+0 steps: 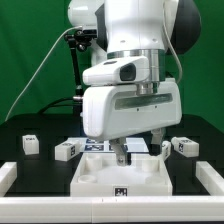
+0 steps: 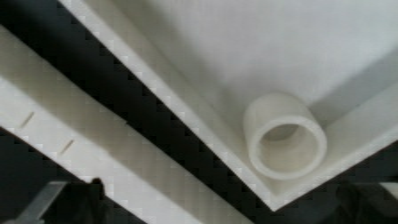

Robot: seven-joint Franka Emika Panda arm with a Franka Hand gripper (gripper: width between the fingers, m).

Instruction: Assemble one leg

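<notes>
The arm is bent right down over the black table [image 1: 30, 128], with its gripper [image 1: 121, 152] low above the near edge of the white tray-like board [image 1: 95, 178]. That board lies flat with its raised rim upward. I take that as the reason for the pose: the corners are where a leg gets fixed, so the hand has to come in from above. The wrist view shows one of the board's own sockets, white and round, tucked into the angle where 2 runs of the rim meet. It is touching or just beside the rim, and I cannot say which. The camera looks almost straight at its open round end. So I judge that its long axis stands close to upright on the board's floor, with the open end pointing up toward the wrist. The fingers are parted. From the room side they show below the hand's white body, and the wrist view shows only dark blurred shapes at its edge. At least 3 spare legs [image 1: 67, 150] lie on their sides behind the board, well apart from one another, presumably left within easy reach for later.
</notes>
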